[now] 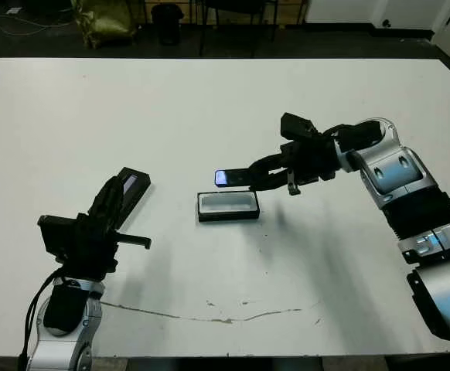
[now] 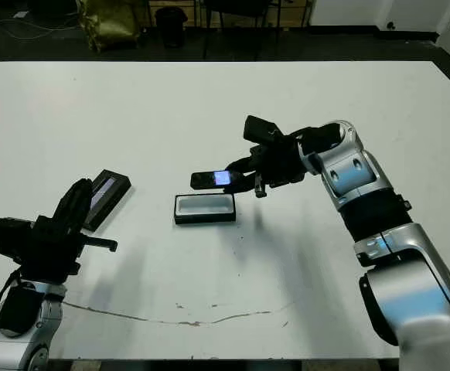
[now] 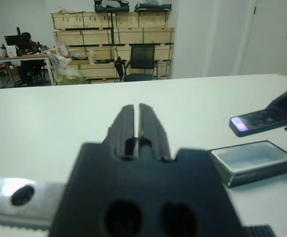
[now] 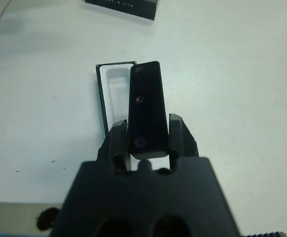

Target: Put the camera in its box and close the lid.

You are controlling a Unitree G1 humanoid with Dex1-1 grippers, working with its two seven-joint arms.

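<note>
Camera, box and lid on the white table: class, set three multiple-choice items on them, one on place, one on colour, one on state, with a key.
1. Where is the camera?
A. held above the box
B. lying in the box
C. beside the lid

2. What colour is the box's lining?
A. red
B. white
C. yellow

3. How is the left gripper?
A. shut on the lid
B. wide open
C. shut, holding nothing

Key: 1 A, the right gripper grips the camera with its fingers, over the open box. 2 B, the lining shows white inside black walls. 3 C, its fingers meet in the left wrist view with nothing between them.
</note>
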